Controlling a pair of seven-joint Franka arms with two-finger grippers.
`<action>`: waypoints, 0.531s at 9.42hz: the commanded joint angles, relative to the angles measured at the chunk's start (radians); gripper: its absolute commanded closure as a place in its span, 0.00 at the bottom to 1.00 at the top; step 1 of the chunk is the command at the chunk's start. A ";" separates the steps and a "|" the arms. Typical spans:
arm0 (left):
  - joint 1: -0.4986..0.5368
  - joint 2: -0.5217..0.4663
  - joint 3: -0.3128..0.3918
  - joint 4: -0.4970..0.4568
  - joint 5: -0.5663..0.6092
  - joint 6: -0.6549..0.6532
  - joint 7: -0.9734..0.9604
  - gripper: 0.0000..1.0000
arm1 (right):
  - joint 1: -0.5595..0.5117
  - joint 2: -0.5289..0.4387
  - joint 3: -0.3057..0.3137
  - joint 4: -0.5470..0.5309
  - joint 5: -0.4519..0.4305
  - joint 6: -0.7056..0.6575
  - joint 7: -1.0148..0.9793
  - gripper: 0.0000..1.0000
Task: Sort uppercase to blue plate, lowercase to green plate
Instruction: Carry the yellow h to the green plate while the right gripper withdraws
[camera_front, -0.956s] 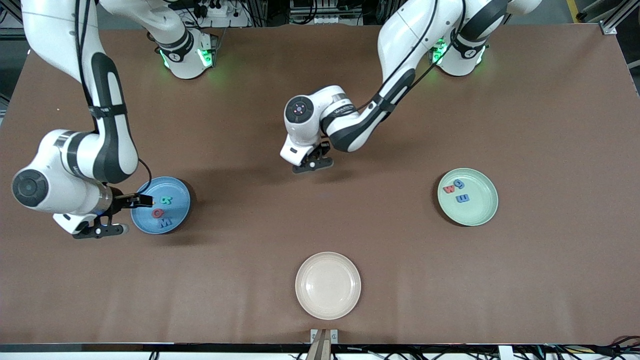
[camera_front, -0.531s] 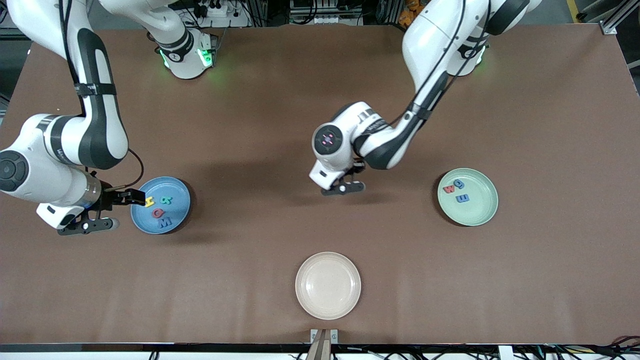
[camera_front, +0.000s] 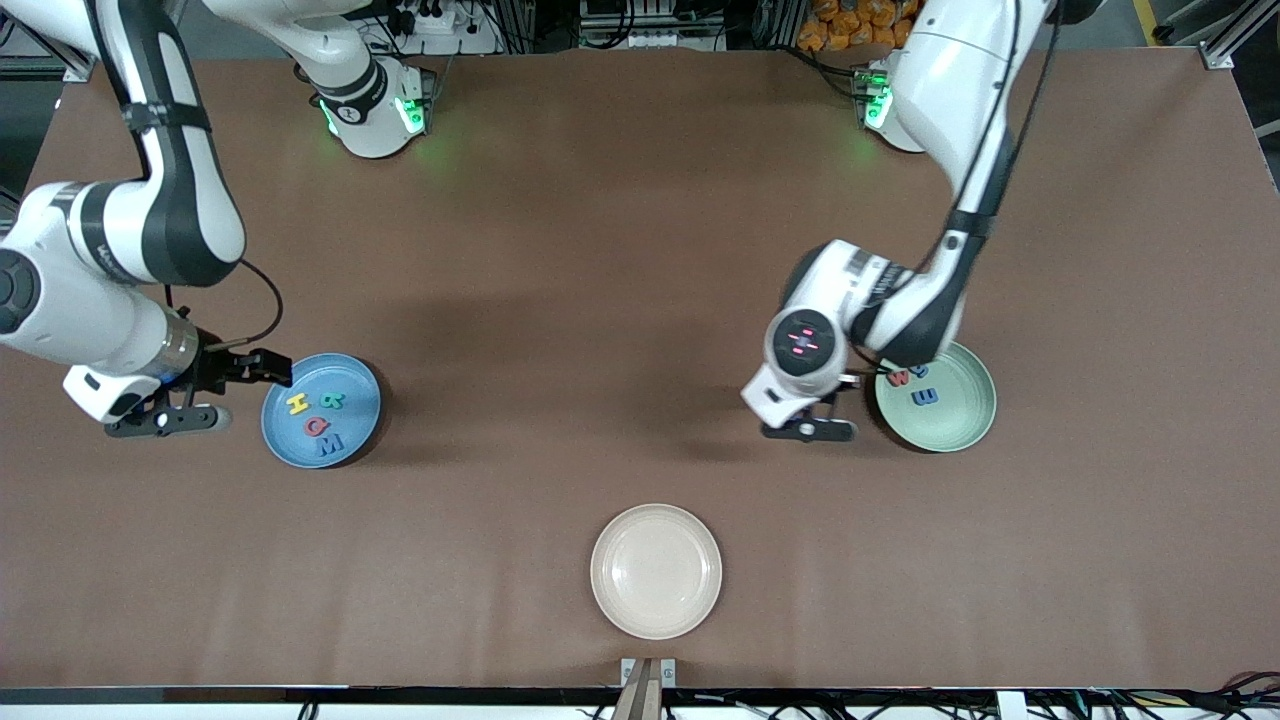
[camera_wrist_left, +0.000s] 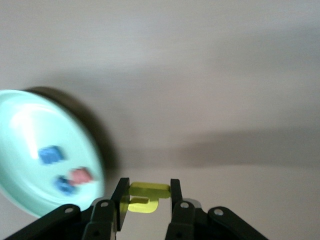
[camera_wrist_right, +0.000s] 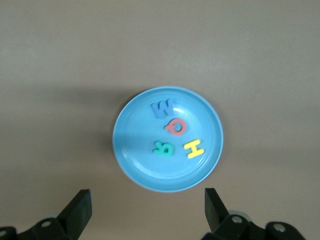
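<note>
Blue plate: we count all four capitals in.
Left gripper: grips yellow h beside green plate.
Right gripper: fingers spread, empty.

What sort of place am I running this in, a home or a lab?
Likely a robotics lab: two arms bolted to a brown table, cable clutter and aluminium framing along its edge, and only sorting props, like the blue plate, laid out.

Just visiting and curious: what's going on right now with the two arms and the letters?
Left end effector shut on yellow h, beside green plate. Right end effector open, empty, by blue plate holding four capitals. Nothing in the way.
</note>
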 joint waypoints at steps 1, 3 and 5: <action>0.036 -0.121 0.080 -0.135 -0.019 0.025 0.249 1.00 | -0.115 -0.120 0.126 -0.082 -0.022 0.001 0.038 0.00; 0.058 -0.163 0.121 -0.228 -0.012 0.087 0.389 1.00 | -0.122 -0.175 0.125 -0.073 -0.022 0.002 0.038 0.00; 0.090 -0.195 0.155 -0.360 -0.010 0.262 0.512 1.00 | -0.124 -0.213 0.120 -0.067 -0.024 -0.002 0.038 0.00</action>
